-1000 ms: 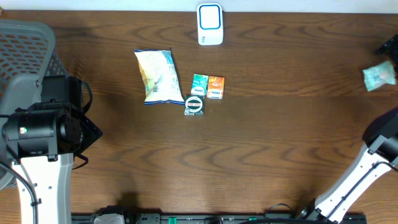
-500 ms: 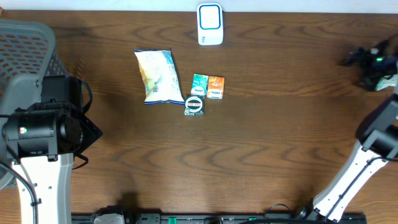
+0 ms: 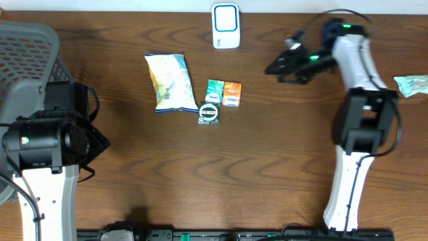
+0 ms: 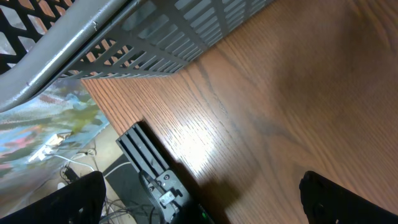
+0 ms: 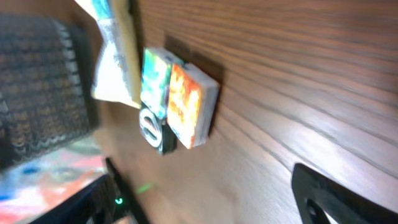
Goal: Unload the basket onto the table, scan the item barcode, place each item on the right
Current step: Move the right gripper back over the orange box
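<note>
Progress is nil: right gripper hangs empty, claw apart, near the orange box and green box, both lying on the table below the scanner; left gripper is also apart, holding nothing. Picking up and scanning remain

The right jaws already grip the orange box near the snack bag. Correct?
No. In the overhead view the jaws of the right gripper hold nothing and are apart from the orange box, which lies on the table near the snack bag.
</note>
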Motion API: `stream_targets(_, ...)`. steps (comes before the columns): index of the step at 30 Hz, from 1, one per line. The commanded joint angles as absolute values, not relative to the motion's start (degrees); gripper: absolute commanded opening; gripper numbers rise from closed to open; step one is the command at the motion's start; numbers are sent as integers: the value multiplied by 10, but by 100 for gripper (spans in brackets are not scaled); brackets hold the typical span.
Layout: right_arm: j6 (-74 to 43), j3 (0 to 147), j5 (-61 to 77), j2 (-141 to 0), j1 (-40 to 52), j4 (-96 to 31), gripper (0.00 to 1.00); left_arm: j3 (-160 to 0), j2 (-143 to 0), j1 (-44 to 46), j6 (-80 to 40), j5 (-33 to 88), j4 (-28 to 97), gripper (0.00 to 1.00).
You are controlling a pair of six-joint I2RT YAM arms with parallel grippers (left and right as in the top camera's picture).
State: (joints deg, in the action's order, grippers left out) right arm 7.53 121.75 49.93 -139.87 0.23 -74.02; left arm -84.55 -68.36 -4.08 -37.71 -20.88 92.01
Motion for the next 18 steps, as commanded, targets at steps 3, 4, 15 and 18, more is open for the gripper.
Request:
stream_targets(3, -49, 1216, 393, -1393, 76, -708, 86, -846, -681, -43, -385, -210, 923, 98)
stream_targets(4, -59, 1216, 382, -1393, 89, -700, 86, -846, -681, -43, -385, -210, 923, 98)
stream_targets(15, -156, 1207, 273, -1393, 153, -675, 63, -846, -681, -43, -385, -210, 923, 98)
stream_targets(18, -159, 1197, 273, -1393, 159, -673, 61, -846, -681, -43, -385, -210, 923, 98)
